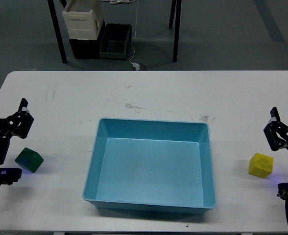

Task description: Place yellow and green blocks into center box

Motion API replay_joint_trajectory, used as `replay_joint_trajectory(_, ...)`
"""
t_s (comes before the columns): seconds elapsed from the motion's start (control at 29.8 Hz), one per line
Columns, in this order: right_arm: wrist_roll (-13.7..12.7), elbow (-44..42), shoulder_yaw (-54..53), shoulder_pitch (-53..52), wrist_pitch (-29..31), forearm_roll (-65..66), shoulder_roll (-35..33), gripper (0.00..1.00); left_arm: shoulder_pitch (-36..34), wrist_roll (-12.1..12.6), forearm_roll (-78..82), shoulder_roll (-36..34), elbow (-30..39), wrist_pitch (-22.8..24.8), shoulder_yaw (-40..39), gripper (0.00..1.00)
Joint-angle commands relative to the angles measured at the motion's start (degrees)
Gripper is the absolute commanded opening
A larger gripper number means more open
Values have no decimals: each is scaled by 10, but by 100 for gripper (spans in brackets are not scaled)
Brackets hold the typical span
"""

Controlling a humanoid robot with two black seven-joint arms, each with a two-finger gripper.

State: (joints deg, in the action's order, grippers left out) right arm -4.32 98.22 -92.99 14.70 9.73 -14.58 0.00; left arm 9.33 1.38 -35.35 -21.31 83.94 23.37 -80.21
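The center box [152,166], a light-blue shallow tray, sits in the middle of the white table with nothing in it. The dark green block [29,160] lies on the table left of the tray, near the left edge. On the right side rests the yellow block [260,165], well apart from the tray. My left gripper [24,112] hovers just above and behind the green block, fingers apart, holding nothing. My right gripper [272,122] stands a little beyond the yellow block, also open and empty.
The table [149,90] has scuff marks behind the tray. On the floor beyond it stand a white crate [83,22] on a black crate [112,44], two dark table legs and a white cable [135,63].
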Motion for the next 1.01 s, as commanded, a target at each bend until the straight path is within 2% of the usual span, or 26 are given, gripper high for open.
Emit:
replay_joint_trajectory(0.0,0,0,0,2,7,1,0,100,0,-1,0,-4,0,0,1,100)
replay_joint_trajectory(0.54,1,-29,-3,2,27,15,0,100,-4,3,-1,-10,0,-5,-2,100)
replay_joint_trajectory(0.67,2,-44,-11,-4,27,149,-4,100,-5,-3,0,-10,-1,-10,-2,100)
replay_joint_trajectory(0.77,3,-44,-23,-25,24,255,-64,100,-6,-7,2,-11,-2,-13,-3,100)
replay_joint_trajectory(0.87,4,-44,-43,-91,19,338,-109,100,-6,-7,2,-10,-3,-12,-6,100)
replay_joint_trajectory(0.97,5,-44,-42,-143,20,467,-190,100,-10,-7,2,-9,-4,-13,-6,100)
